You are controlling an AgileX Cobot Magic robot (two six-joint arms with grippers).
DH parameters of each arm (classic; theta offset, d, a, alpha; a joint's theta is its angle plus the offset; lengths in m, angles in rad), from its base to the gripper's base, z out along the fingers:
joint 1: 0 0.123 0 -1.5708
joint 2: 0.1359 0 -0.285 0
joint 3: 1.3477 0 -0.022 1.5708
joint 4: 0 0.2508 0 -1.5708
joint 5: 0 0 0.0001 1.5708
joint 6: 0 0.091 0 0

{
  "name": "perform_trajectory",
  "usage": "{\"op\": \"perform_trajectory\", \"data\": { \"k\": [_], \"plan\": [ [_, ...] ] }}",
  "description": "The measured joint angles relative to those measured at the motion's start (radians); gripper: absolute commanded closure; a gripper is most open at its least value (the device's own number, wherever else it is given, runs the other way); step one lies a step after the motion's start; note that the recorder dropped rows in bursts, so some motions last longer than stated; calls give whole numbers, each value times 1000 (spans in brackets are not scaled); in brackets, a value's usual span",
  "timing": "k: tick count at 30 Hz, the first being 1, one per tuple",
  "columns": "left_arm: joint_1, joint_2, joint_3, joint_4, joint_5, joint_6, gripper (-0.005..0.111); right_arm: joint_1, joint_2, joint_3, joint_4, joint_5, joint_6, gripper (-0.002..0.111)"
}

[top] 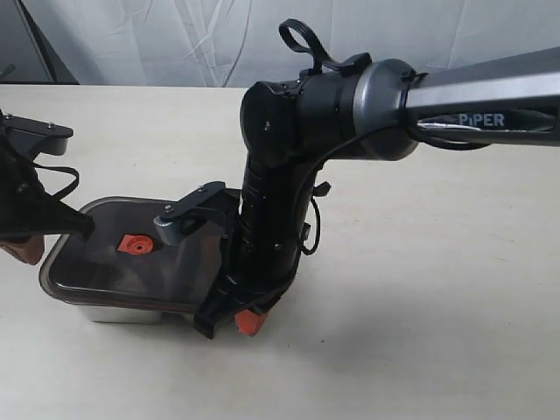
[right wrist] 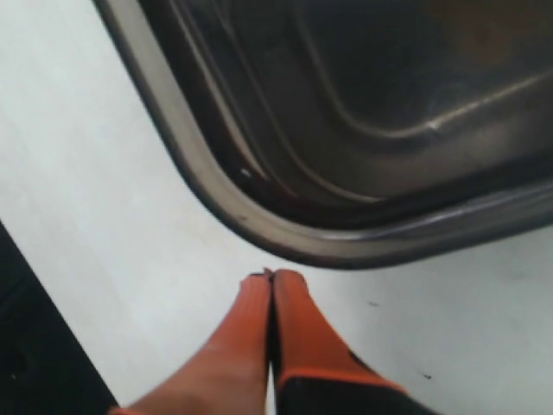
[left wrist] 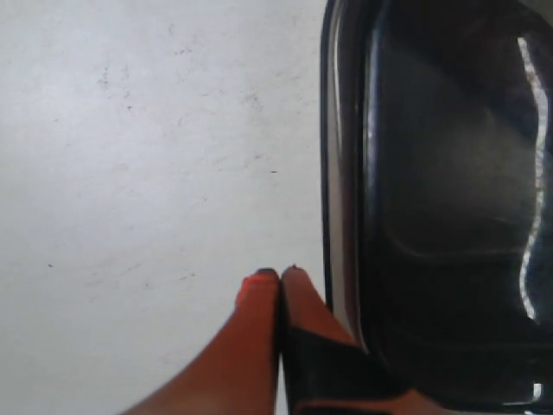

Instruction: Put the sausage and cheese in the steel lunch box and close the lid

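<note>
Off the left end of the steel lunch box [top: 122, 312]: left gripper [left wrist: 278, 275], fingers pressed together on nothing, tips just beside the rim; contact with it not determinable. Lying flat over the whole box: the lid [top: 96, 254], dark and translucent, orange valve tab [top: 136, 244] near its centre. Sausage and cheese not discernible through the lid, presumably beneath it. Off the box's right front corner: right gripper [right wrist: 271, 277], likewise shut and empty, tips above the table [top: 420, 306]. Lid probably light, stiff and smooth, hence slippery to pinch; best pressed downward at the edges and corners. Box likely to slide on the table if pushed sideways.
</note>
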Motion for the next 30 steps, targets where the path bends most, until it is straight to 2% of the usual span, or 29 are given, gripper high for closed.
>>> {"op": "perform_trajectory", "data": {
  "k": [9,30],
  "plan": [
    [0,59,0,-27,10,32,107,0,2,0,1,-26,-2,109],
    [0,61,0,-26,18,38,107,0,-12,0,-108,-60,77,109]
  ]
}}
